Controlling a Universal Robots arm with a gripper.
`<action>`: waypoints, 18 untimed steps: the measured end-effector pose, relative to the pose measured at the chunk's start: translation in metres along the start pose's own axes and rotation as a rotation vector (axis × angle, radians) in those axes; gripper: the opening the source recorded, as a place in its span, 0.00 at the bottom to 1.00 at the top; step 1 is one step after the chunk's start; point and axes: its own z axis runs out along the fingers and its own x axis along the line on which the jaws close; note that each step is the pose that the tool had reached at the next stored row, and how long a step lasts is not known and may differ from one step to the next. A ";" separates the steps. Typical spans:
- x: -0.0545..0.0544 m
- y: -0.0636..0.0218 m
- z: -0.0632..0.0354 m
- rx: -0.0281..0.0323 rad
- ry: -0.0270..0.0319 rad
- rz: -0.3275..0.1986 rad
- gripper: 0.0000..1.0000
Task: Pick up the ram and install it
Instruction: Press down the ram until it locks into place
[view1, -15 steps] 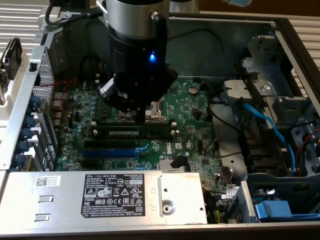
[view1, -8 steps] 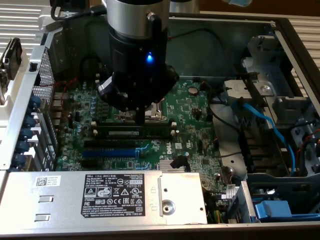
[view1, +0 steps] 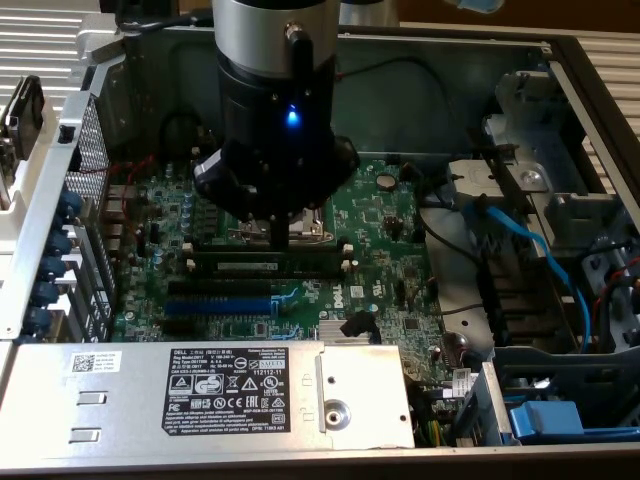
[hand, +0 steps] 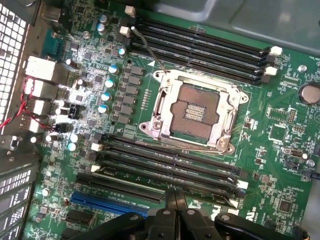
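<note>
Pressing closed, empty gripper (view1: 279, 237) onto seated ram (view1: 262, 266), exterior view, wrist view revealing CPU socket (hand: 195, 111)

The ram (view1: 262, 266) sits in a motherboard slot (view1: 225, 285).

Open computer case, seen from above. The grey sheet-metal power-supply box (view1: 200, 395) blocks approach from 6 o'clock; the blue data cable (view1: 530, 245) and grey drive cage (view1: 560, 200) crowd 3 o'clock. Above the green motherboard (view1: 385, 225) centre, room stays open beside the black robot wrist (view1: 275, 150).
</note>
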 end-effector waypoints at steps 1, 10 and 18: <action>0.000 0.0000 0.0000 0.0003 0.0002 0.016 0.10; 0.000 0.0000 0.0000 0.0023 0.0017 0.152 0.10; 0.000 0.0000 0.0000 0.0031 0.0029 0.262 0.10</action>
